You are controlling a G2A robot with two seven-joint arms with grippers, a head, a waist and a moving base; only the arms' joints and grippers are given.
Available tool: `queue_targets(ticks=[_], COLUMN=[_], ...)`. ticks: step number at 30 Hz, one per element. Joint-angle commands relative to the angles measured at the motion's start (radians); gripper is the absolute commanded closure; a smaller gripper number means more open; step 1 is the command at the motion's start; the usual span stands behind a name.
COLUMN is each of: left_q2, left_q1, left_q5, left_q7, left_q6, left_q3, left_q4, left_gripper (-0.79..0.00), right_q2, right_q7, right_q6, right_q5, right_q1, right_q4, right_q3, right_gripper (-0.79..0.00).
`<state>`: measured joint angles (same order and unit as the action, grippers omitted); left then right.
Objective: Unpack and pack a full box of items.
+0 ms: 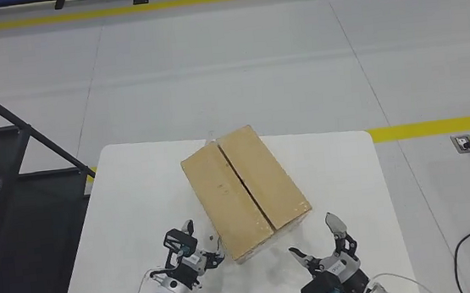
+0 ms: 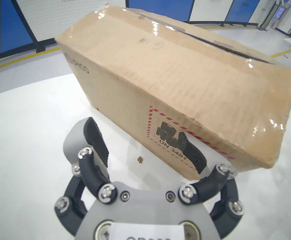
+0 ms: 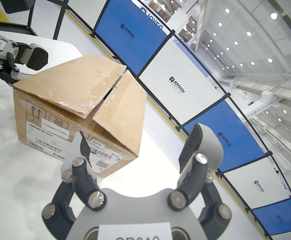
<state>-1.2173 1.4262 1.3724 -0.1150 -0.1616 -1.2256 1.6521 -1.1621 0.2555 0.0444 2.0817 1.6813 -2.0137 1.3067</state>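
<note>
A black metal frame [image 1: 3,211] stands on the floor at the far left, beside the table [image 1: 139,207]. The table top is white, smooth and matte, with rounded corners.

The left gripper [image 1: 200,243] sits low over the near part of the table, just beside the box. Its jaws stand wide apart and hold nothing. Each finger is a curved grey metal shell faced with a black ribbed rubber pad [image 2: 96,138]. In the left wrist view the gripper [image 2: 136,130] faces a long side of the box; whether a pad touches the cardboard cannot be told. A small brown crumb [image 2: 140,159] lies on the table [image 2: 34,127] between the fingers.

The box [image 1: 243,188] rests mid-table, set diagonally, between the two grippers. It is a rectangular carton of brown corrugated cardboard. Two top flaps meet along a centre seam. Glossy, wrinkled clear tape covers the edges. The long side [image 2: 172,75] carries a red dashed label. The short end [image 3: 75,91] carries white printed labels, and above it the flaps bow slightly apart.

The right gripper [image 1: 316,236] hangs near the short end, apart from the box. Its jaws are spread wide and empty [image 3: 138,134].

On the floor at the right, a yellow line [image 1: 437,127] runs past a socket [image 1: 463,143].
</note>
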Motion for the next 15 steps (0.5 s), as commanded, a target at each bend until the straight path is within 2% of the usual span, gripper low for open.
queue_targets(ticks=[1,5,8,12,15], left_q2=[-0.002,-0.001,0.002,0.011,0.017], left_q1=[-0.007,-0.011,0.005,0.054,0.102], left_q5=[0.036,0.104,0.113,0.042,-0.049], left_q7=[0.011,0.026,0.011,-0.04,-0.104], left_q6=[-0.01,-0.047,-0.054,-0.053,-0.014], left_q3=[0.029,0.057,0.043,-0.032,-0.134], left_q4=[0.003,0.004,0.009,0.039,0.07], left_gripper=[-0.785,-0.785,-0.785,-0.785,-0.785], right_q2=[0.0,-0.006,-0.006,-0.006,-0.007], right_q7=[0.008,-0.025,-0.025,-0.025,-0.029], right_q6=[0.022,0.081,0.081,0.081,0.068], right_q5=[-0.013,-0.096,-0.096,-0.096,-0.095], right_q1=[0.018,0.05,0.05,0.05,0.043], right_q4=[-0.001,-0.02,-0.02,-0.02,-0.024], right_q3=[0.016,0.034,0.034,0.034,0.023], right_gripper=[-0.785,-0.785,-0.785,-0.785,-0.785])
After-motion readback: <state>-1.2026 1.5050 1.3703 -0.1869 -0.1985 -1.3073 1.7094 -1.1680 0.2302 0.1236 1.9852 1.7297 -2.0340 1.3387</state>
